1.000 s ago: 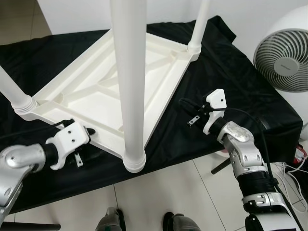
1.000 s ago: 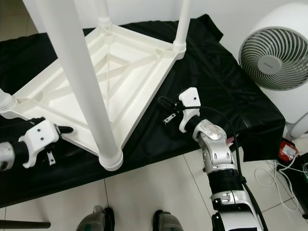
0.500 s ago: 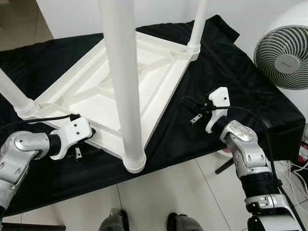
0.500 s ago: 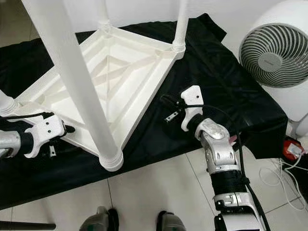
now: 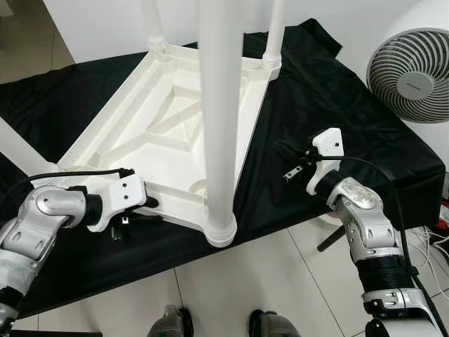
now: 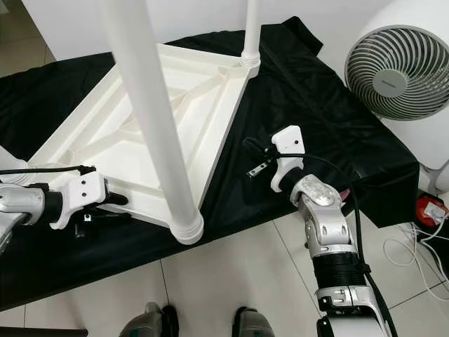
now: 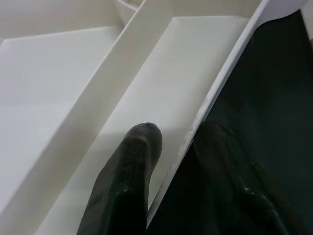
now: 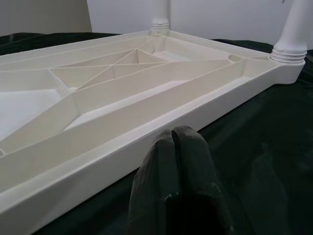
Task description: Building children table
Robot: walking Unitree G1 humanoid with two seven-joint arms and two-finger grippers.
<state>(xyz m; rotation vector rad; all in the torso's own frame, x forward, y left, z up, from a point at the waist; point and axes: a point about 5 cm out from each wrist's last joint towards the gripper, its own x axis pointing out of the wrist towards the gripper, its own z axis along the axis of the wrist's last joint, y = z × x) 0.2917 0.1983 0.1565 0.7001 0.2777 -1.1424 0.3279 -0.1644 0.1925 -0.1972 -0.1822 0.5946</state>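
Since a second ago the left gripper (image 5: 144,209) has closed in on the near rim of the upturned table (image 5: 172,137). Before, it hovered just short of that edge. Now its two black fingers (image 7: 129,181) straddle the thin white rim, one inside the tray-like underside, one outside over the black cloth (image 5: 330,98). The left wrist view shows the rim running between them, but the fingers stand open around the rim, with a gap on the inner side.

The table lies upside down on the cloth-covered desk, ribbed underside facing up. Four white legs stand from its corners; the nearest leg (image 5: 219,119) rises toward the camera, its collar (image 5: 221,232) at the near corner, close to the desk's front edge. Compared with the earlier frames, the table appears turned in the picture, but the whole scene has shifted, so much of that may be the camera moving.

The right gripper (image 5: 295,161) has barely changed: it hovers over the cloth just beside the table's right edge, not touching it. Its fingers are pressed together with nothing between them, as the right wrist view shows.

A white fan (image 5: 414,77) stands off the desk's right end.

With all legs seemingly fitted, this move probably prepares for shifting or turning the table.
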